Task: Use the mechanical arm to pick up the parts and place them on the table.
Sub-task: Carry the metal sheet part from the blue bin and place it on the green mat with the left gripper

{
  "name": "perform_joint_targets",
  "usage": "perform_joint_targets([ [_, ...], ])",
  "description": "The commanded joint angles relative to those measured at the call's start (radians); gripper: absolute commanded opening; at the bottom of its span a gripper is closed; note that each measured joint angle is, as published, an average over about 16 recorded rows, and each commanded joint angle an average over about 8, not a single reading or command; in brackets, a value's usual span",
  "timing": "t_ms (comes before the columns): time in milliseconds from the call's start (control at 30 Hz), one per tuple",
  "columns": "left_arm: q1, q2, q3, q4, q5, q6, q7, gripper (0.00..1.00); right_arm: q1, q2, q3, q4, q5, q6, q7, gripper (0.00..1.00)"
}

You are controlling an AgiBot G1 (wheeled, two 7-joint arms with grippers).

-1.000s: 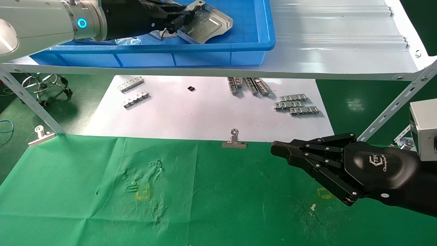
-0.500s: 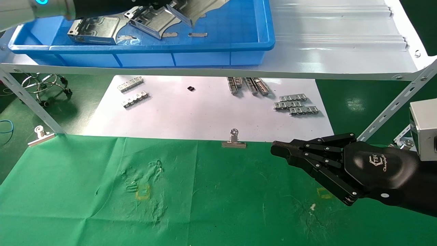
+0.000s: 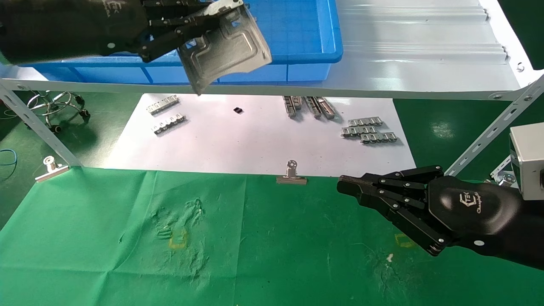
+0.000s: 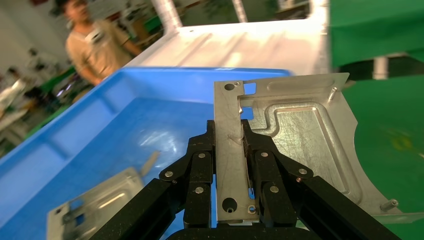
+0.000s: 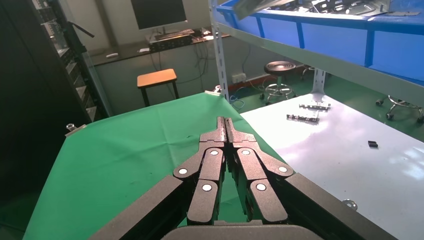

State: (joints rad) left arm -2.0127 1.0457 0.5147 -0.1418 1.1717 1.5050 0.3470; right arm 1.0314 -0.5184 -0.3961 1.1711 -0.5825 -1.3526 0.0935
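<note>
One part (image 3: 225, 46) is pinched along a single edge by the left hand (image 3: 127, 25), tilted in the air over the blue bin's (image 3: 327, 55) front rim — thin metal could pivot or slip free. Below lies the green table (image 3: 272, 255); the shelf (image 3: 416, 63) edge stands between. Right hand (image 3: 352, 187) — fingers pressed together, holding nothing — rests near a binder clip (image 3: 291, 175).

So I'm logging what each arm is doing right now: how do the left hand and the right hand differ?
The left hand is raised in front of the blue bin on the shelf; the right hand hangs high over the green table. The left hand is shut on a metal plate, pinched along one edge; the right hand holds nothing, its fingers pressed straight together. Both are black, with jointed fingers.
</note>
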Motion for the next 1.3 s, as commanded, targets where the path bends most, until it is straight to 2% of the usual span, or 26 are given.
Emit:
perform_joint_targets([
  [33, 0.006, -0.024, -0.002, -0.001, -0.002, 0.061, 0.04, 0.0, 0.0, 0.0, 0.0, 0.0, 0.0, 0.0, 0.0, 0.0],
  [267, 0.117, -0.122, 0.039, -0.185, -0.055, 0.102, 0.128, 0.0, 0.0, 0.0, 0.0, 0.0, 0.0, 0.0, 0.0, 0.0],
  [467, 0.277, -0.244, 0.148, -0.448, -0.15, 0.099, 0.169, 0.0, 0.0, 0.0, 0.0, 0.0, 0.0, 0.0, 0.0, 0.0],
  [633, 0.368, -0.309, 0.257, -0.551, -0.175, 0.091, 0.188, 0.0, 0.0, 0.0, 0.0, 0.0, 0.0, 0.0, 0.0, 0.0],
  [900, 0.401, -0.297, 0.388, -0.476, -0.132, 0.069, 0.224, 0.0, 0.0, 0.0, 0.0, 0.0, 0.0, 0.0, 0.0, 0.0],
  [1300, 0.406, -0.206, 0.417, -0.302, -0.072, -0.065, 0.337, 0.0, 0.0, 0.0, 0.0, 0.0, 0.0, 0.0, 0.0, 0.0],
])
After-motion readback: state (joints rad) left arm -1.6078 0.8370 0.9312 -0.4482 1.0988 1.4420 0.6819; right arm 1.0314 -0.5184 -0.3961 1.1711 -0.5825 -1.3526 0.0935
